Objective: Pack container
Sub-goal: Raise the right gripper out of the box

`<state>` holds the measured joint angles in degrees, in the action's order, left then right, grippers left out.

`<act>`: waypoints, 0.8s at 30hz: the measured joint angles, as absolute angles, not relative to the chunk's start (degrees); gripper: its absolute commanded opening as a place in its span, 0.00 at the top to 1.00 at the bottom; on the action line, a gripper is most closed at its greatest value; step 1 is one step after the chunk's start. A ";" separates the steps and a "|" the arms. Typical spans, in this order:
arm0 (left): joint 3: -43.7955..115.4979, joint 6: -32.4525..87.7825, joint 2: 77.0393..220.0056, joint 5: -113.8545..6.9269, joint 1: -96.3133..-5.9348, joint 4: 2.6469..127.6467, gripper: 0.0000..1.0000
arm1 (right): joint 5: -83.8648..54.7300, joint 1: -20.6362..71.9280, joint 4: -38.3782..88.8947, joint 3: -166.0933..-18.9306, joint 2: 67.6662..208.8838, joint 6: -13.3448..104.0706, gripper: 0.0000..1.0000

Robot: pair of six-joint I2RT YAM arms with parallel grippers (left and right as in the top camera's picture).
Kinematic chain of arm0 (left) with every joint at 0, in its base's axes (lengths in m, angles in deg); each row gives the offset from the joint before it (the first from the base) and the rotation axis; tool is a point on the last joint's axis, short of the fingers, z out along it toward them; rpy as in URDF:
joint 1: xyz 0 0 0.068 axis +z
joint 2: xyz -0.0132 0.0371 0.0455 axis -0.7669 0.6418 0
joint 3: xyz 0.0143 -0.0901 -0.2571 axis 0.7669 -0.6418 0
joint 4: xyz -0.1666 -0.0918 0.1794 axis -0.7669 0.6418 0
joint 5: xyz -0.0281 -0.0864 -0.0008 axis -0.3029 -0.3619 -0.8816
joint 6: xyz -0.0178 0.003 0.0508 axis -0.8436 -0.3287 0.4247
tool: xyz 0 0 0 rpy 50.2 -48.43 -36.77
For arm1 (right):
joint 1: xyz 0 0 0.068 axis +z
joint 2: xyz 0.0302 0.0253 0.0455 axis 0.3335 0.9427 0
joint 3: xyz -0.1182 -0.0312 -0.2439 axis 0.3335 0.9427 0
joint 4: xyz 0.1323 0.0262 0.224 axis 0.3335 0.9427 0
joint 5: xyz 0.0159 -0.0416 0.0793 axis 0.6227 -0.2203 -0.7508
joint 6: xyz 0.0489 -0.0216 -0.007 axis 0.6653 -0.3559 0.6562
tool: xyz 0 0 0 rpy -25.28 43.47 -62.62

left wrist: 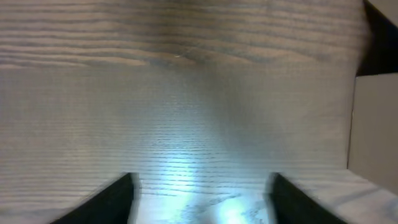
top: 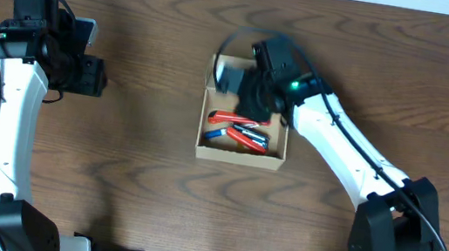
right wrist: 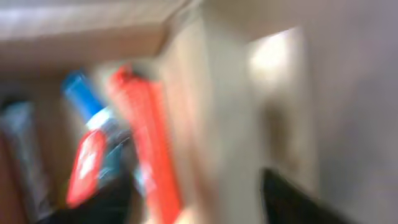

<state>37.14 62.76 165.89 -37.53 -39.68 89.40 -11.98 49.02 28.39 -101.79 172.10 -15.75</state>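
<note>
Now | right gripper (right wrist: 202,202) at container (top: 238,156) | pens (top: 239,134): print blurred

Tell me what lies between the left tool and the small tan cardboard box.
Only bare brown wooden tabletop separates left tool and box, overhead view.

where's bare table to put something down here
Bare table lies between the left gripper and the container, and in the strip between the container and the near edge. Crowded: inside the container, where pens lie and the right gripper hovers above.
</note>
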 measured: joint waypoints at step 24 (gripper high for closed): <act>37.12 61.07 166.22 -56.26 -39.68 84.20 0.94 | -32.48 5.05 39.80 -115.23 166.70 46.59 0.99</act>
